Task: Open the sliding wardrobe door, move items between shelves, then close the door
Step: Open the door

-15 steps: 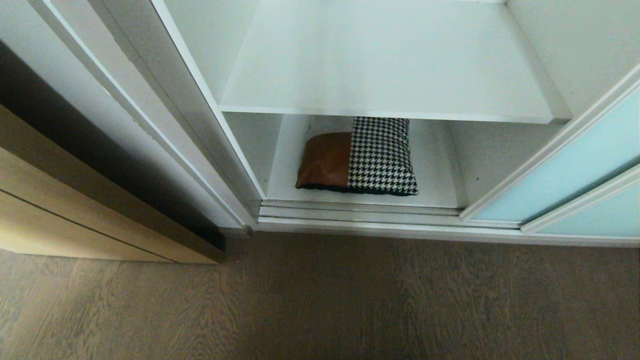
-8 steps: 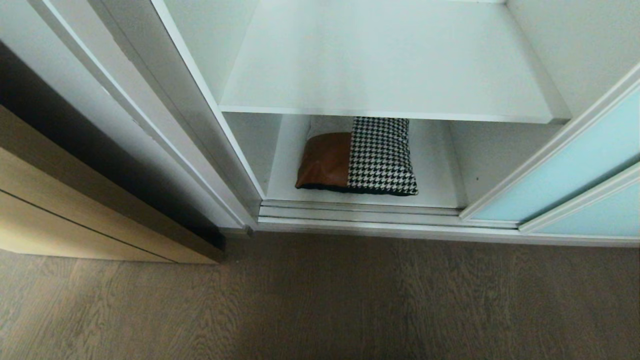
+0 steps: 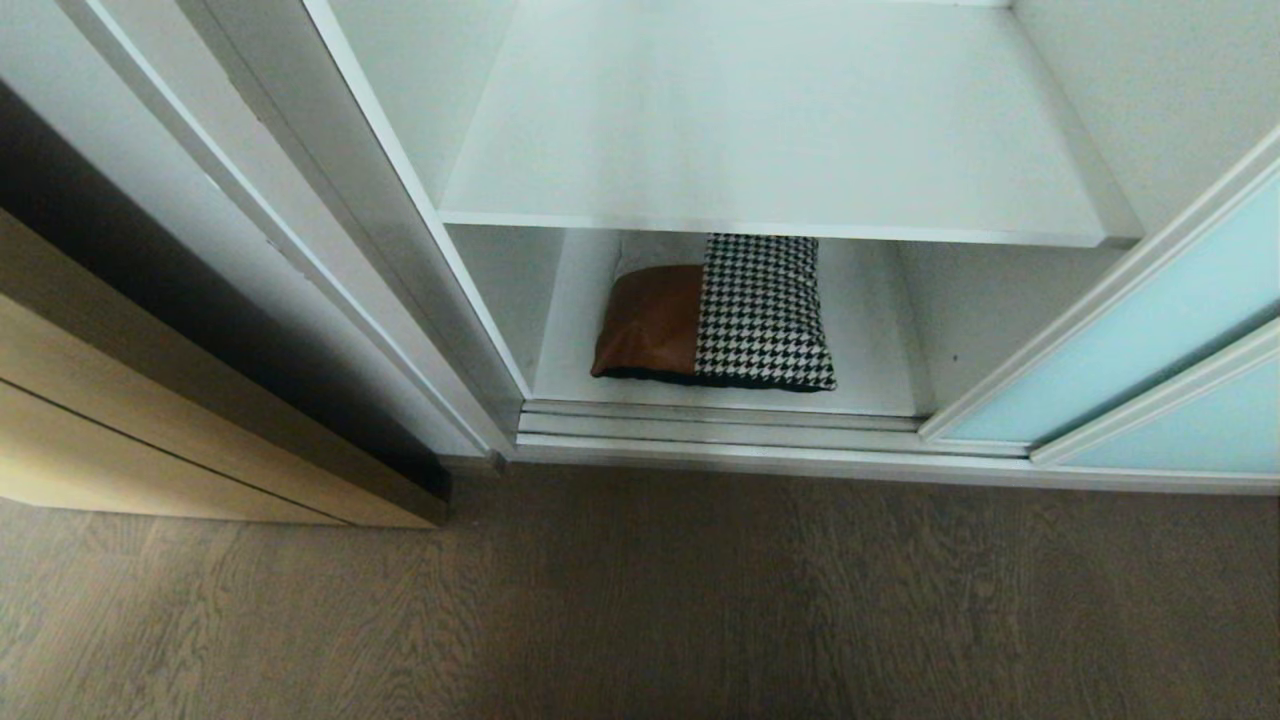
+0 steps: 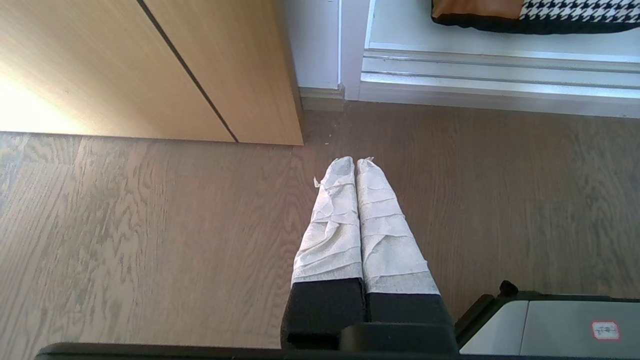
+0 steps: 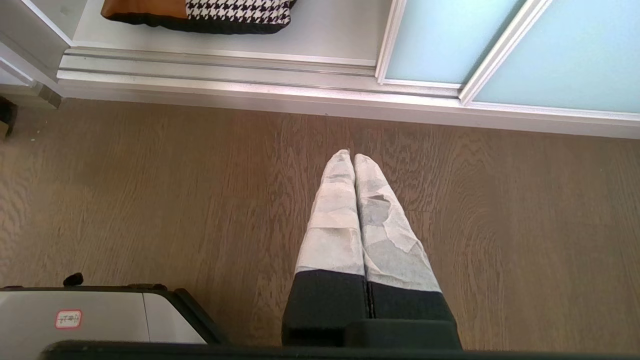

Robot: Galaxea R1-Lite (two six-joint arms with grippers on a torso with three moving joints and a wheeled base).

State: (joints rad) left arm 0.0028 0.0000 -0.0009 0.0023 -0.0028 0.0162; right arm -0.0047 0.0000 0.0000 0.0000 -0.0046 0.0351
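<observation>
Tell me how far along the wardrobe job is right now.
Done: the sliding wardrobe door stands open to the right. In hand: nothing; the left gripper and right gripper are shut and empty above the floor. Left: the cushion lies on the bottom shelf, the upper shelf is bare, and the door needs closing.

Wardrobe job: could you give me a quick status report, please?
Both claws, left and right, shut, empty, above the floor. Door slid open; cushion on lower shelf. Nothing blocking the opening.
</observation>
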